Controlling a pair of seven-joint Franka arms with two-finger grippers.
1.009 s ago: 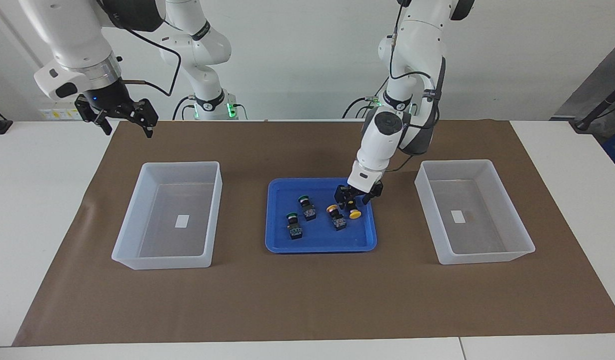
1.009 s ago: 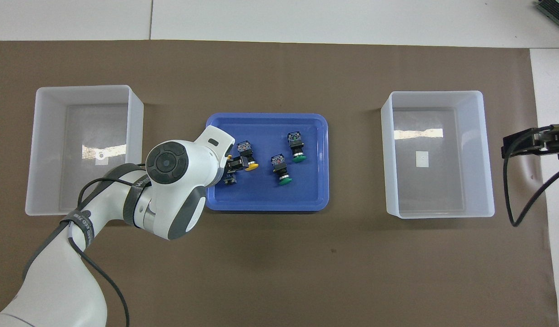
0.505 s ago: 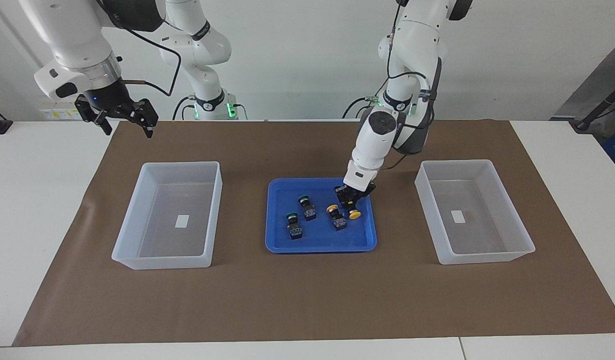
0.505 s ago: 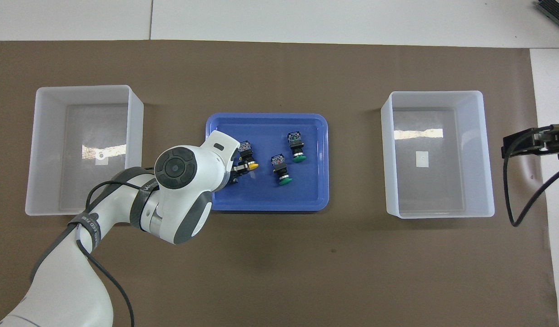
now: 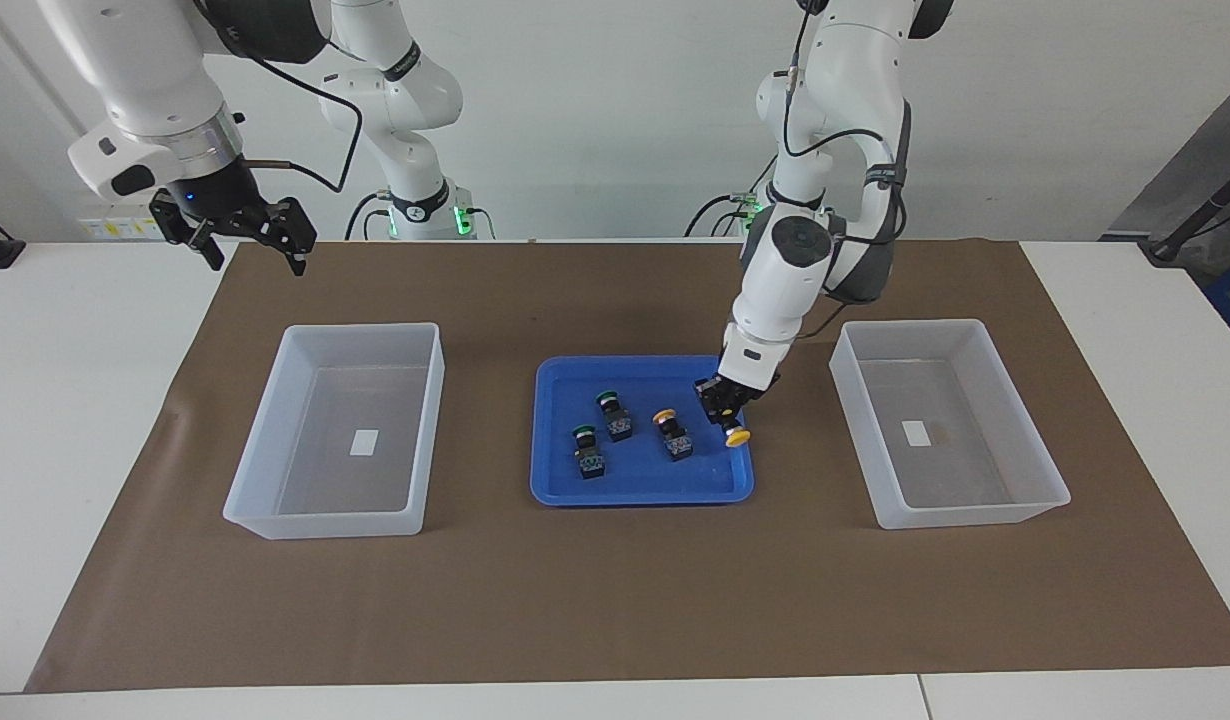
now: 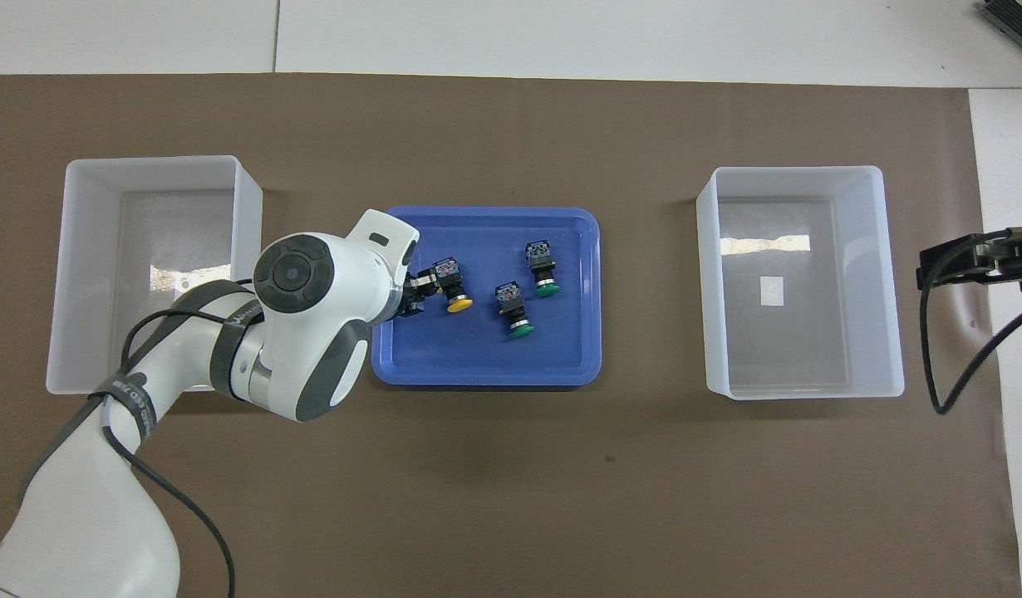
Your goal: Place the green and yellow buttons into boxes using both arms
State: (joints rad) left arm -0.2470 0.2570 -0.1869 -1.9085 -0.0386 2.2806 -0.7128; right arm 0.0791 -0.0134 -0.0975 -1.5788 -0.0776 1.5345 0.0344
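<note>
Facing view shows left gripper (image 5: 727, 412) clamped on yellow button (image 5: 736, 435), overhead hides it, right gripper (image 5: 243, 232) spread wide.

The left arm (image 5: 810, 240) reaches down from its base with the forearm sloping steeply and the wrist bent, so that the left gripper (image 5: 723, 412) hangs low, its fingers pinched together on a yellow button (image 5: 735, 434) with the cap pointing down and away from the robots. The right arm (image 5: 150, 90) waits raised at its own end, its wrist pointing downward. The right gripper (image 5: 243, 240) hangs high in the air with its two fingers spread wide apart and nothing between them.
</note>
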